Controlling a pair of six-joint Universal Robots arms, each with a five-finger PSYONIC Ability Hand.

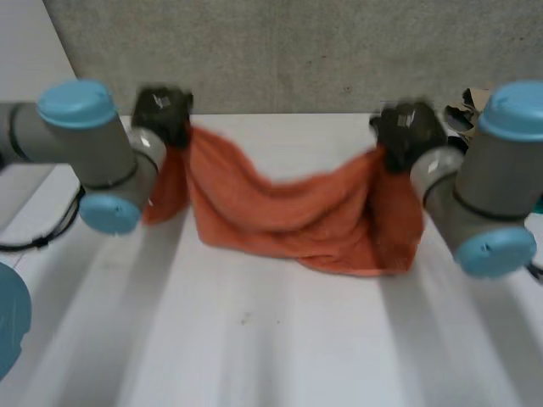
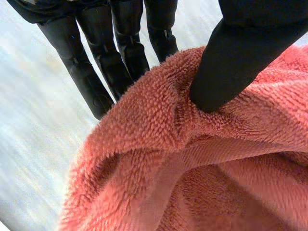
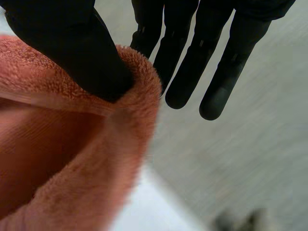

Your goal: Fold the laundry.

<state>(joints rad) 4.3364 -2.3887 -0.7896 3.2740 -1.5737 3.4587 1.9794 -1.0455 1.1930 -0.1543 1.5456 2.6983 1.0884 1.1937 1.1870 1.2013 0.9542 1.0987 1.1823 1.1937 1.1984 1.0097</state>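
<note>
Pinching one towel (image 1: 280, 212): two hands (image 1: 163, 110) (image 1: 410, 129).

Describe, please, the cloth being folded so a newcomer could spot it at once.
Over the white table, look between the black left hand and right hand. The fluffy orange-red terry towel hangs between them, pinched at each upper end and sagging in the middle. It is the only orange-red thing there.

The towel (image 1: 280, 212) is fluffy terry cloth; the table (image 1: 280, 339) smooth, matt.
</note>
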